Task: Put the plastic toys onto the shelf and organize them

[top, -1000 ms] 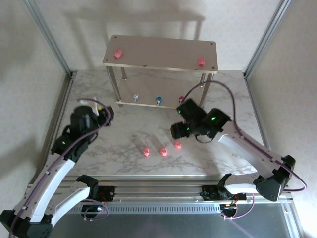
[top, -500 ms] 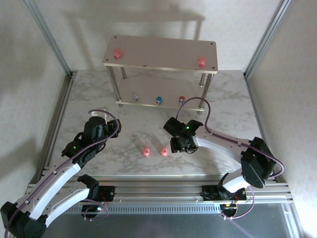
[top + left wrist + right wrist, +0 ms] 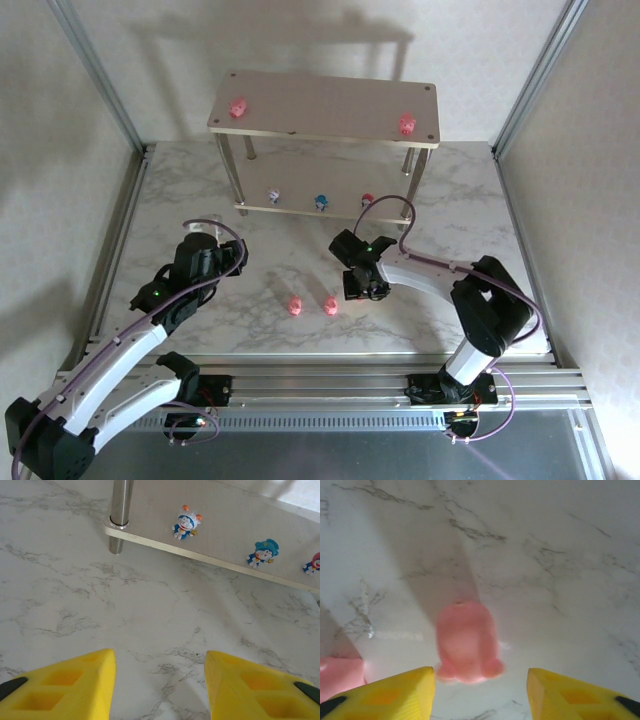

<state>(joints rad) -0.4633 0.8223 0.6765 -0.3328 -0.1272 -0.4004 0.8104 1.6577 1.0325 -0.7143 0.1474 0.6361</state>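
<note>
Right fingers (image 3: pixel 385 690) are standing spread, one on each side of a pink pig (image 3: pixel 466 645) on the worktop (image 3: pixel 560 555), touching neither flank. A second pig (image 3: pixel 337 672) is sitting just beside it at 9 o'clock. Left fingers (image 3: pixel 65 685) are hanging spread over bare worktop, pinching nothing. Seen from above, the shelf (image 3: pixel 320 105) is standing at 12 o'clock. Its upper board is carrying one pig (image 3: pixel 238 107) at its 9 o'clock end and another pig (image 3: pixel 406 124) at its 3 o'clock end. Three figurines (image 3: pixel 262 553) are lining the lower board.
</note>
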